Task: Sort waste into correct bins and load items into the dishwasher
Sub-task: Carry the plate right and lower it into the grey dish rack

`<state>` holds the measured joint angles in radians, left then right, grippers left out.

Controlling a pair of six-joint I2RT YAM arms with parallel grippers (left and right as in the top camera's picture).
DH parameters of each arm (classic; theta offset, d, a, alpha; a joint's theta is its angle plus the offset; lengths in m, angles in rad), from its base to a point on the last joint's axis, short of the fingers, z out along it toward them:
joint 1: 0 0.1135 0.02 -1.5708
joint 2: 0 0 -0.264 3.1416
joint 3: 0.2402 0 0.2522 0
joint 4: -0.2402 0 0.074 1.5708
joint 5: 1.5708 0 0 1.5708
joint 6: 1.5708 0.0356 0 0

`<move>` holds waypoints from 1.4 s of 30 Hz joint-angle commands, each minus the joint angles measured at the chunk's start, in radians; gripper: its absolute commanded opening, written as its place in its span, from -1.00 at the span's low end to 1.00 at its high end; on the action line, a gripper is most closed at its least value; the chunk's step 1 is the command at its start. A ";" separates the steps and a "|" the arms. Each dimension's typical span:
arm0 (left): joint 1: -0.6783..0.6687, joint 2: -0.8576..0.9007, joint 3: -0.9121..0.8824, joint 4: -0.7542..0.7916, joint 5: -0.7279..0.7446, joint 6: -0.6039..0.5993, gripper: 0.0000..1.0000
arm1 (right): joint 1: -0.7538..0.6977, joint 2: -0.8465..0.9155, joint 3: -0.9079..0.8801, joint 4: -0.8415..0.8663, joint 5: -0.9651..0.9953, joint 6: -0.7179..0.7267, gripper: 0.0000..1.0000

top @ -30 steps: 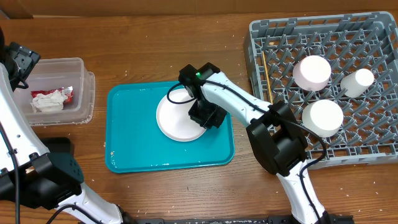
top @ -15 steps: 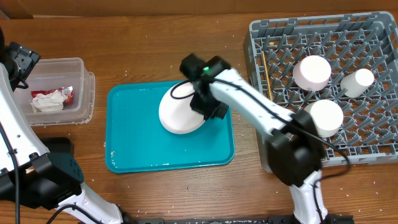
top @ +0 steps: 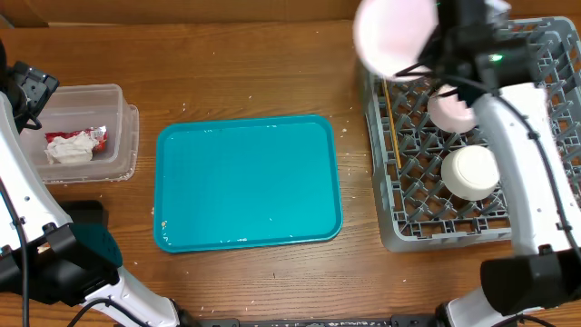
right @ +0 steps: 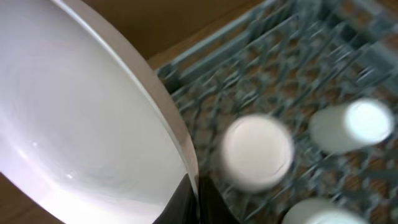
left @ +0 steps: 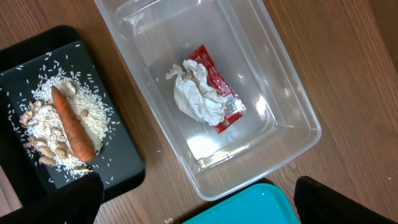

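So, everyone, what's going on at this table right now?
The right gripper holds the white plate up over the edge of the grey rack, not yet slotted in. Two bowls and a cup sit in it. The left gripper hangs open by the clear tub holding the napkin and red wrapper.

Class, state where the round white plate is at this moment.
Overhead view, top right: the plate is held by the right gripper above the upper-left corner of the grey dish rack.
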<state>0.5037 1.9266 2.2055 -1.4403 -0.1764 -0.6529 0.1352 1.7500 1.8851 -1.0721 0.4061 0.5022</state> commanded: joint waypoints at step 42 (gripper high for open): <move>-0.009 0.009 0.002 0.001 -0.003 -0.016 1.00 | 0.080 0.244 -0.022 0.024 0.513 -0.255 -0.93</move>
<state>0.5037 1.9266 2.2055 -1.4403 -0.1764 -0.6529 0.2008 1.9881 1.8648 -1.0367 0.8555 0.2176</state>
